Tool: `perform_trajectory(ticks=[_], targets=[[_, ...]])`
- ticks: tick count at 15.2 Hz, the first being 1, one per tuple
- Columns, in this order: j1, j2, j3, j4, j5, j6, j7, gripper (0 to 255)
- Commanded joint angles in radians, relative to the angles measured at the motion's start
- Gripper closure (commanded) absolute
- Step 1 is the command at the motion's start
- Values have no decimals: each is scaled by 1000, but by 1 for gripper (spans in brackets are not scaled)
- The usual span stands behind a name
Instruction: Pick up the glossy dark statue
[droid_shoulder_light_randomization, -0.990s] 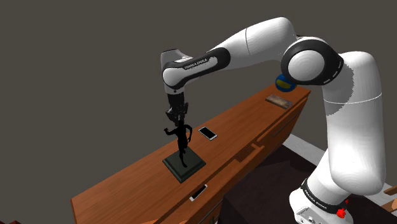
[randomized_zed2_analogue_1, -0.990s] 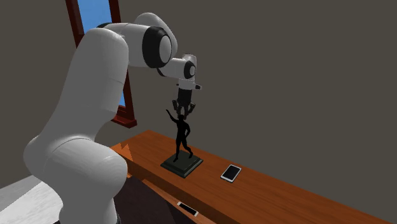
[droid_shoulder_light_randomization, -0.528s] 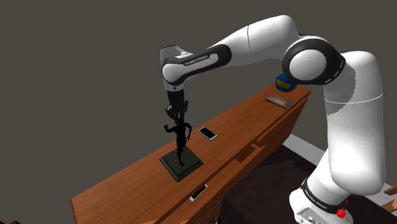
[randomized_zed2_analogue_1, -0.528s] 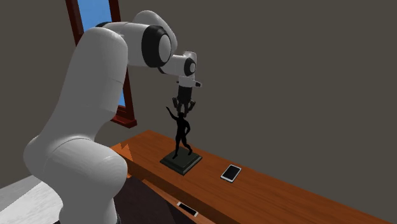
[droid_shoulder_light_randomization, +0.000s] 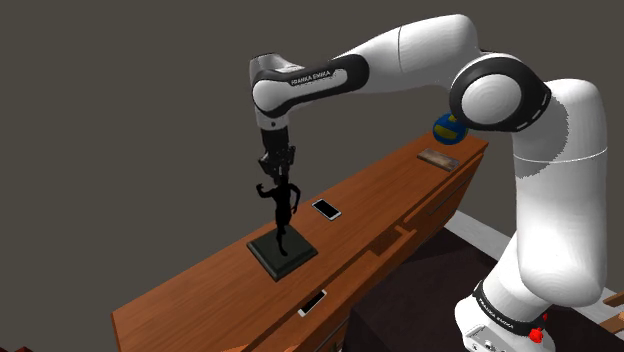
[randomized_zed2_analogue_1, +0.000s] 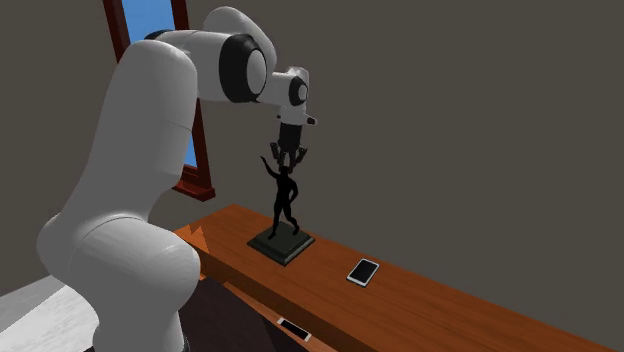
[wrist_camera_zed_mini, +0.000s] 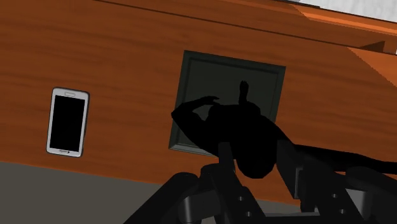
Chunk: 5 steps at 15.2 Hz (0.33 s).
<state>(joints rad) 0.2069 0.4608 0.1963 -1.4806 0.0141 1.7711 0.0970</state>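
- A white phone (droid_shoulder_light_randomization: 326, 209) lies on the wooden sideboard (droid_shoulder_light_randomization: 200, 290), just beside the dark statue (droid_shoulder_light_randomization: 283, 210). A blue-and-yellow ball (droid_shoulder_light_randomization: 446, 128) sits at the far end, well apart.
- We see one of the sideboard's drawers (droid_shoulder_light_randomization: 352, 280) open.
- The gripper (droid_shoulder_light_randomization: 277, 172) clasps the statue's head from above. The square base is off the wood.
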Motion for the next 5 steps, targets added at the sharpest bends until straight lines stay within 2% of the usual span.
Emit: perform_trajectory(ticks=[1, 5], targets=[[0, -10, 1, 14, 2, -23, 1, 255], [0, -15, 2, 35, 2, -49, 2, 255]])
